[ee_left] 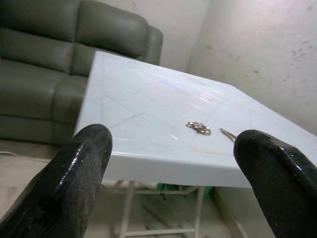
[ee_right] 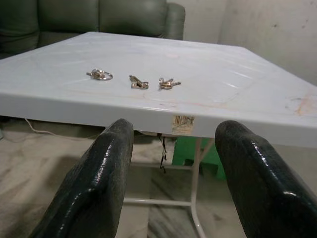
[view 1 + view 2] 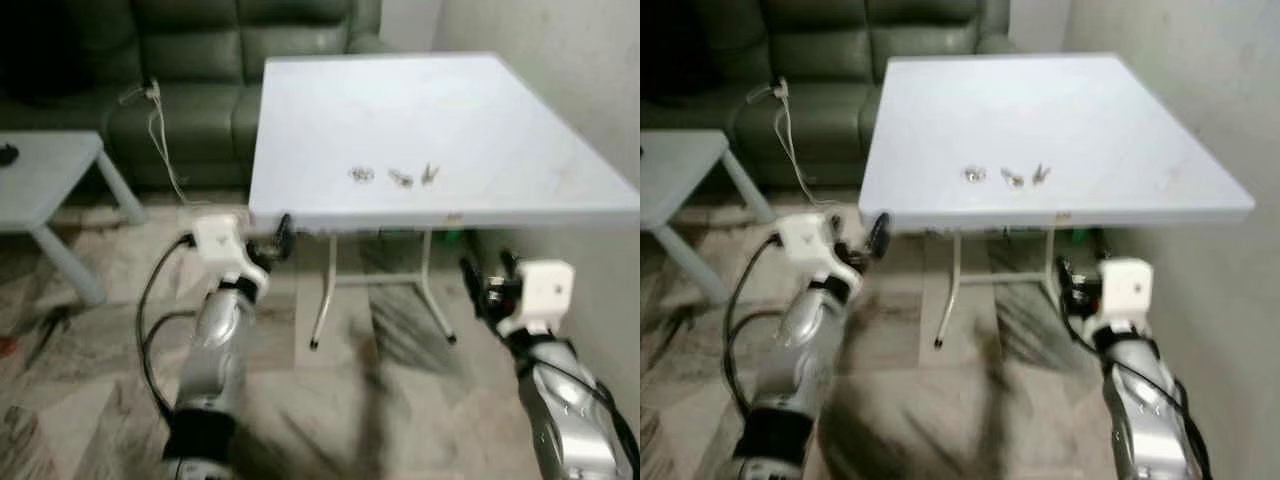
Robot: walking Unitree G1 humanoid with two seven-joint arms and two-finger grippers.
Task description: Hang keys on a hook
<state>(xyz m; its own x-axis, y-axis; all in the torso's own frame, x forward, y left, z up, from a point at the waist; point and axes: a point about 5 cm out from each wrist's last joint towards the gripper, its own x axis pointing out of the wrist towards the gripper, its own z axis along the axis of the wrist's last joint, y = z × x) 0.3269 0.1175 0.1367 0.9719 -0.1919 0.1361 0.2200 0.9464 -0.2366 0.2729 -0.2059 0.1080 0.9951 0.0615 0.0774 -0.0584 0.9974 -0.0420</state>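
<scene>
White table [image 3: 520, 110] ahead, against the wall [image 3: 590, 60] on the right, on thin white legs [image 3: 325, 290]. Three small sets of keys [image 2: 132, 81] in a row near the front edge: a ringed bunch [image 3: 361, 174] on the left, a second [image 3: 401, 178] in the middle, a third [image 3: 429, 174] on the right, each apart from the next, all lying flat on the top. Small sticker [image 2: 183, 122] on the front edge below them.

Left gripper [image 3: 279, 238] raised just before the table's front left corner, above edge height; fingers [image 1: 74, 173] spread wide, holding nothing. Right gripper [image 3: 487, 277] lower, just before the front edge and above its height toward the right side; fingers [image 2: 106, 173] parted, also holding nothing. Neither touching the table or the keys.

Dark green sofa [image 3: 200, 60] behind the table to the left, a white cable [image 3: 160, 140] hanging down its front. Low pale side table [image 3: 50, 175] farther left. Green object [image 2: 198, 151] on the floor under the table. Marbled tile floor [image 3: 380, 400], blurred in the head views
</scene>
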